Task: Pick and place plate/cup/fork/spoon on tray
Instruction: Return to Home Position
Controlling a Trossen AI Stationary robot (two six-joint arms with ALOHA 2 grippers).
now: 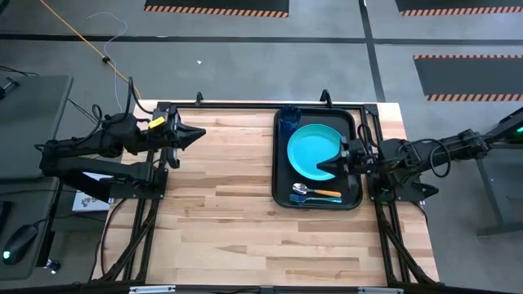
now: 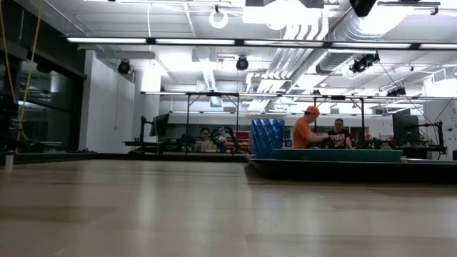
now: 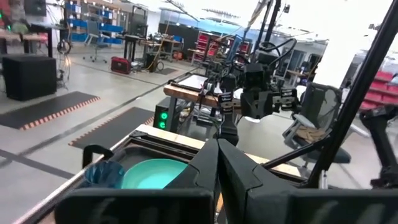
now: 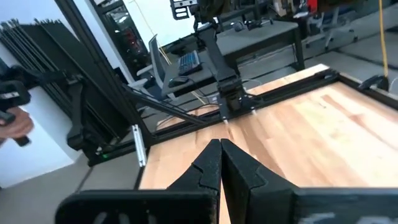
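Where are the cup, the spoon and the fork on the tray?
The cup [image 1: 288, 123], high view: its open top.
The spoon [image 1: 301, 189], high view: its silver bowl.
The fork [image 1: 319, 199], high view: middle of its handle.

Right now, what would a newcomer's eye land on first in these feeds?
The turquoise plate fills most of the black tray on the table's right side. In the high view, the dark-blue cup stands in the tray's upper-left corner, and the spoon and fork lie side by side along its lower edge. The right gripper, shut, hangs over the plate's edge. The left gripper, also shut, is over bare wood at the left.
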